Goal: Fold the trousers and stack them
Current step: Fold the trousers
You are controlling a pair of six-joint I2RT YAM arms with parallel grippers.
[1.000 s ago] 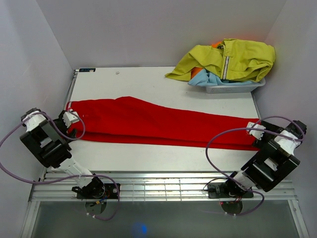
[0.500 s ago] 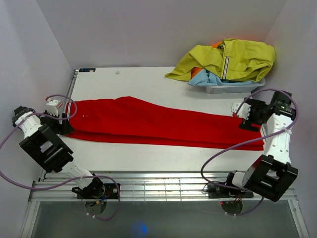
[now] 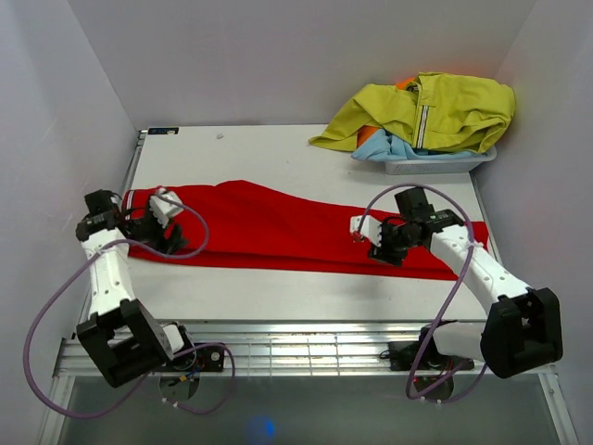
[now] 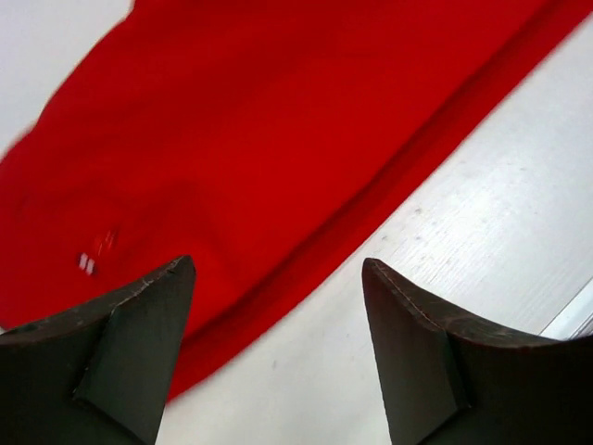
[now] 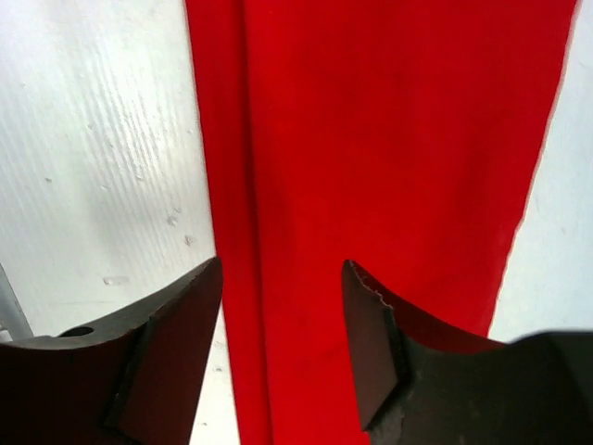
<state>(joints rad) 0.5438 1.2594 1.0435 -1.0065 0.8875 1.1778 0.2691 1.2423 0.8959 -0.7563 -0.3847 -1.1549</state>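
Trousers (image 3: pixel 278 227) in bright red lie flat and stretched lengthwise across the middle of a white table (image 3: pixel 278 158), the wider waist end at the left edge and the legs tapering toward the right edge. Plain white walls (image 3: pixel 278 56) close the table in at the back and on both sides, and a slatted metal rail (image 3: pixel 296 348) runs along its near edge where the arm bases sit. The left gripper (image 4: pixel 278 264) hangs over the waist end with its jaws spread wide; between them show the near edge of the red fabric and bare, lightly scuffed tabletop. The right gripper (image 5: pixel 283 264) hangs over the legs right of centre, jaws likewise apart and holding nothing; below it a lengthwise fold line runs down the cloth. Neither set of fingers touches the cloth. At the far right corner a shallow grey bin (image 3: pixel 435 165) holds a yellow-green zip jacket (image 3: pixel 435 111) heaped over a light blue garment (image 3: pixel 389 146), well apart from the trousers. Purple cables (image 3: pixel 56 297) loop around both arms.
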